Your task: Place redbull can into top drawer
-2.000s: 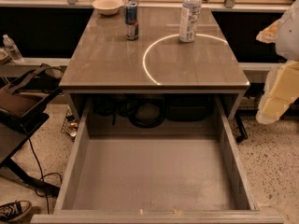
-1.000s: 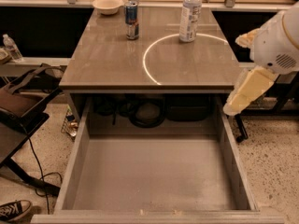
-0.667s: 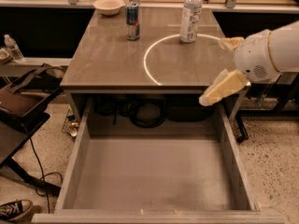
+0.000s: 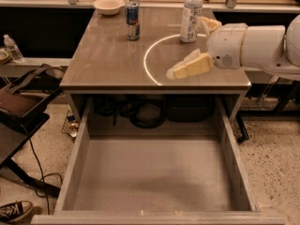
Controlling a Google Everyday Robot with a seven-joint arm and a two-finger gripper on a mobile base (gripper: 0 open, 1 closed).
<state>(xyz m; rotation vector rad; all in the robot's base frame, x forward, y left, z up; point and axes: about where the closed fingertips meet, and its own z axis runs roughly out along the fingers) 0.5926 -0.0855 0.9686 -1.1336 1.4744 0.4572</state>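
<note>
The redbull can (image 4: 133, 20) stands upright at the back of the table top (image 4: 108, 55), left of centre. The top drawer (image 4: 154, 172) is pulled out below the table's front edge and has nothing in it. My gripper (image 4: 188, 47) has come in from the right on a white arm and hovers over the table's right half, well to the right of the can and in front of a clear bottle. It is open and empty, with one yellowish finger (image 4: 192, 65) pointing left.
A clear plastic bottle with a white label (image 4: 191, 15) stands at the back right. A white bowl (image 4: 108, 5) sits at the back left. Cables (image 4: 147, 114) lie under the table. A folding stand with a bag (image 4: 18, 102) and a shoe (image 4: 14, 211) are on the left.
My arm has swung in from the right edge and forward over the table top, toward the bottle. The can, the bottle and the drawer have not moved.
</note>
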